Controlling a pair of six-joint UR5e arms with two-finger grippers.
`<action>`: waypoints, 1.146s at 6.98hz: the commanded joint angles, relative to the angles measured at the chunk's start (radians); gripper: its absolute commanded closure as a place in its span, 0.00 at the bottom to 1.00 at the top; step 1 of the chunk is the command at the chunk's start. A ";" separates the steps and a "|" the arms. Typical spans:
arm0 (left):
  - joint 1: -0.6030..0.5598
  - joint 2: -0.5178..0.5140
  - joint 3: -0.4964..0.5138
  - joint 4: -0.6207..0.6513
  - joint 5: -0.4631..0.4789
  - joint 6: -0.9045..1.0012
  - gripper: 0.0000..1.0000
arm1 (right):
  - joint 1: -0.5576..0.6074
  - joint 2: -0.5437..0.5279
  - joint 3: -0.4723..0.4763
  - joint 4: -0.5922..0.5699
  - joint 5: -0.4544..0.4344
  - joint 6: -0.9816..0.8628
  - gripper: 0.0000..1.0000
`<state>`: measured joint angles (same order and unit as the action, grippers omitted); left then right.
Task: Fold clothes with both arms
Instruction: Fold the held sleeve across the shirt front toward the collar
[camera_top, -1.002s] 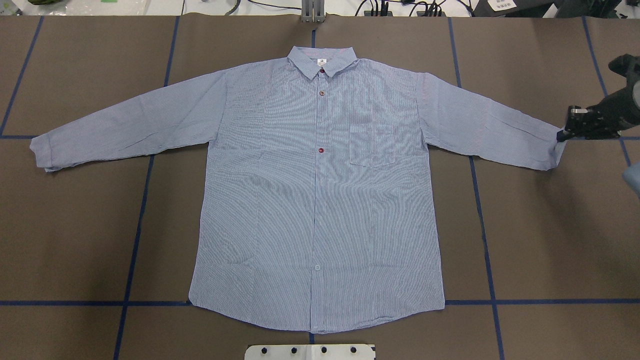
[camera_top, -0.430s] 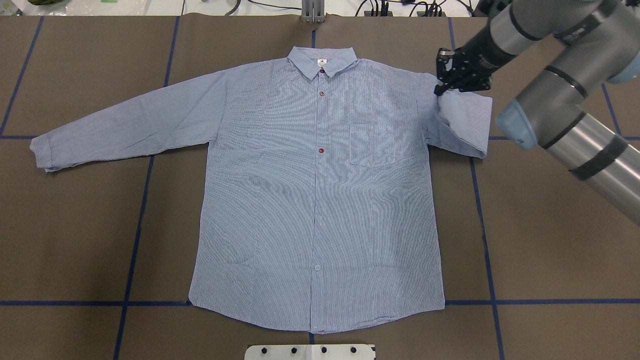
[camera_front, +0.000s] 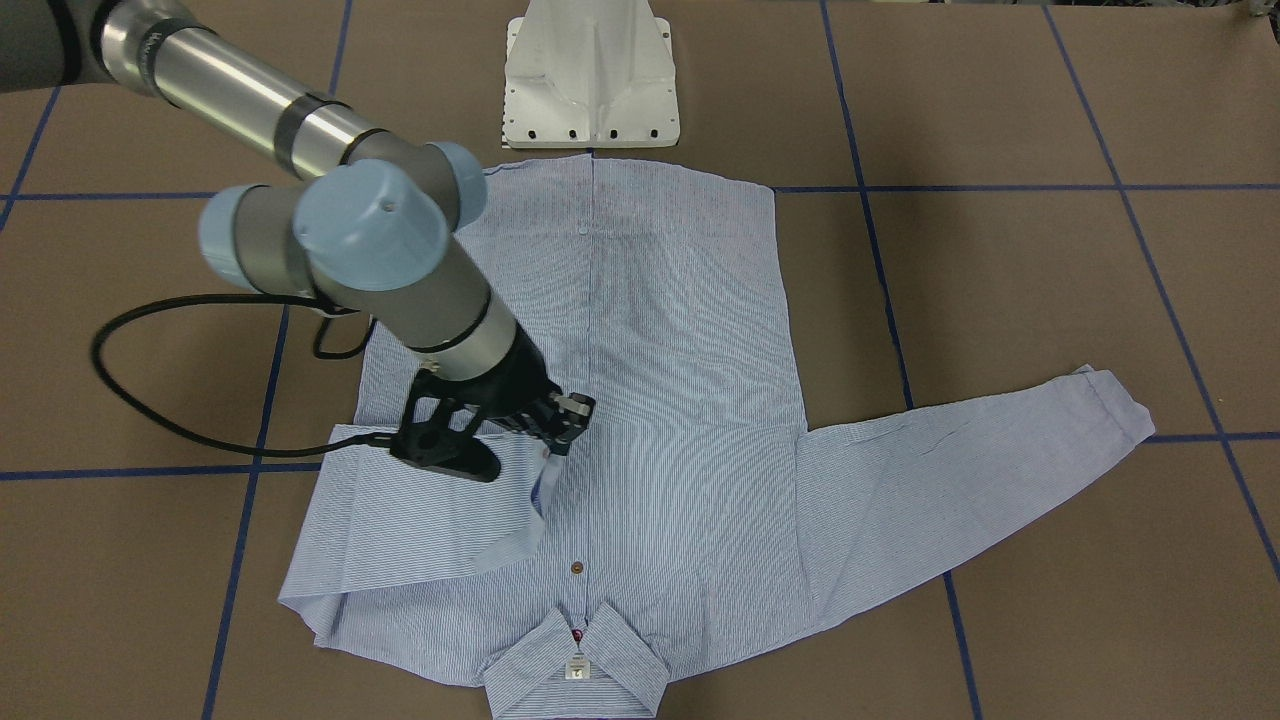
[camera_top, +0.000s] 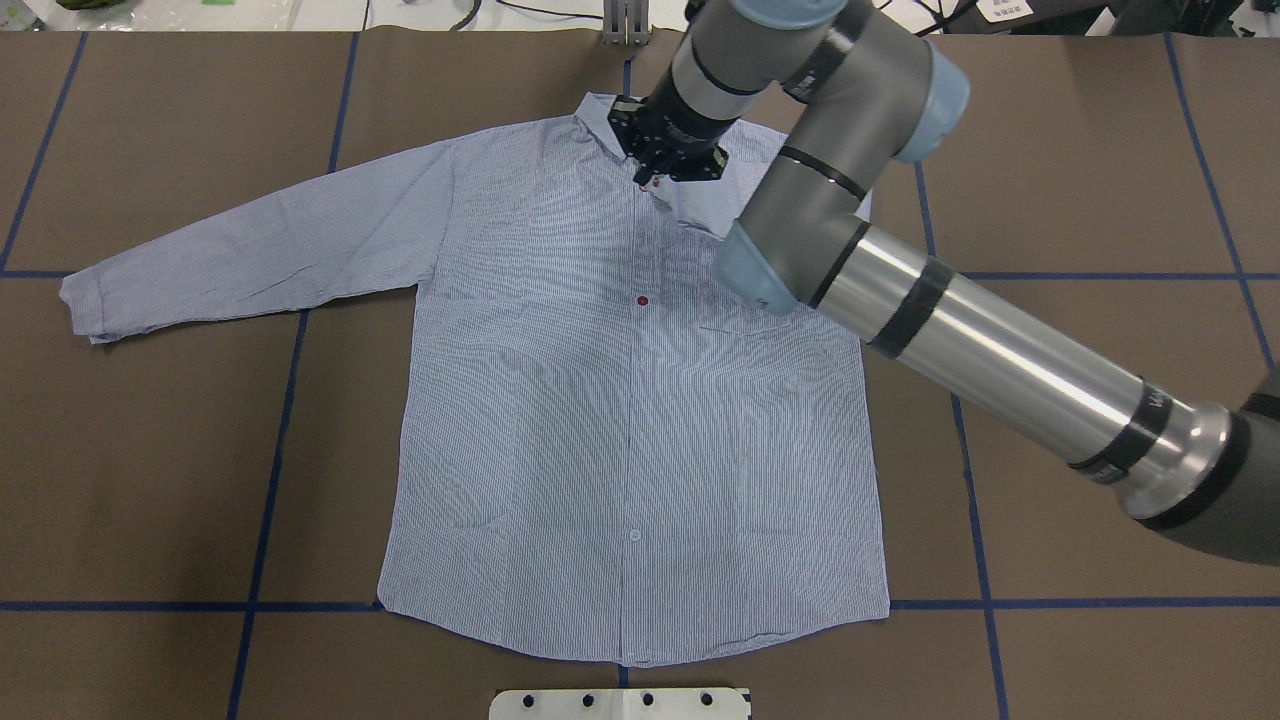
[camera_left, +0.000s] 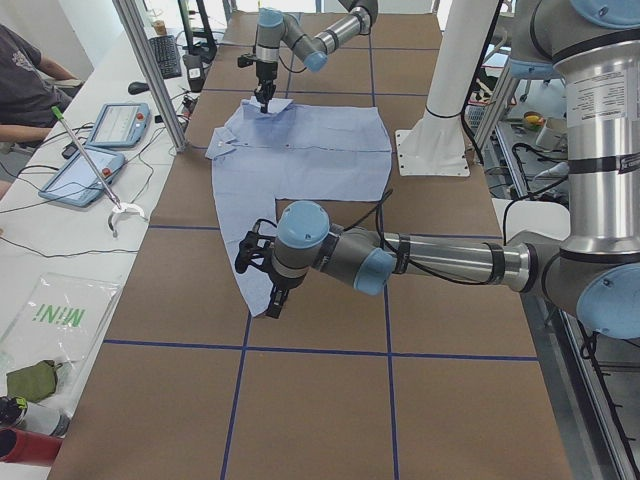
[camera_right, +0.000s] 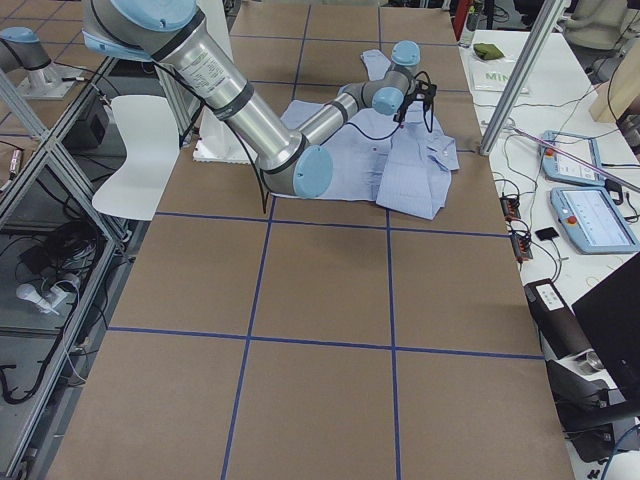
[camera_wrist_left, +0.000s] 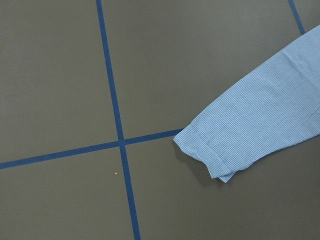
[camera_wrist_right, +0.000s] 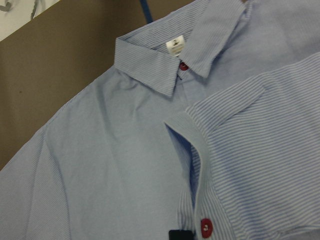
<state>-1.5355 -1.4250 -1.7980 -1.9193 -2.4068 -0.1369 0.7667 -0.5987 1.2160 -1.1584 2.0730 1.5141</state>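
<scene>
Your shirt (camera_top: 620, 420) lies flat, buttons up, on the table (camera_top: 1100, 150). The right pincer (camera_top: 657, 176) is clamped on the right cuff (camera_front: 545, 478) and holds it over the button line just below the collar (camera_top: 645, 120), with the right sleeve (camera_front: 430, 520) doubled back across the chest. The left pincer (camera_left: 272, 303) hangs well away from the collar, near the left cuff (camera_top: 85, 305) of the outstretched sleeve, and you cannot tell whether it is wide or narrow.

Your shirt (camera_top: 640, 420) is thin woven cloth: matt, finely striped, lightly creased. Its red button (camera_top: 642, 300) looks hard and glossy. The table (camera_top: 1069, 510) carries a matt brown, paper-like sheet with smooth blue tape lines (camera_top: 150, 606). The right arm (camera_top: 1000, 345) is polished metal tube with smooth pale blue joint caps (camera_front: 370, 225). The right end effector (camera_top: 655, 178) is matt black.
</scene>
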 joint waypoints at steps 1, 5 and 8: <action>0.000 0.001 -0.004 0.000 0.000 -0.001 0.01 | -0.058 0.097 -0.073 0.017 -0.071 0.012 1.00; 0.000 0.001 -0.004 0.000 0.000 -0.001 0.01 | -0.105 0.128 -0.116 0.025 -0.166 0.031 1.00; 0.000 0.001 -0.003 -0.001 0.000 0.000 0.01 | -0.156 0.146 -0.118 0.072 -0.244 0.064 1.00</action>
<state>-1.5355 -1.4236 -1.8011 -1.9201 -2.4057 -0.1378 0.6348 -0.4614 1.0987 -1.1000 1.8667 1.5616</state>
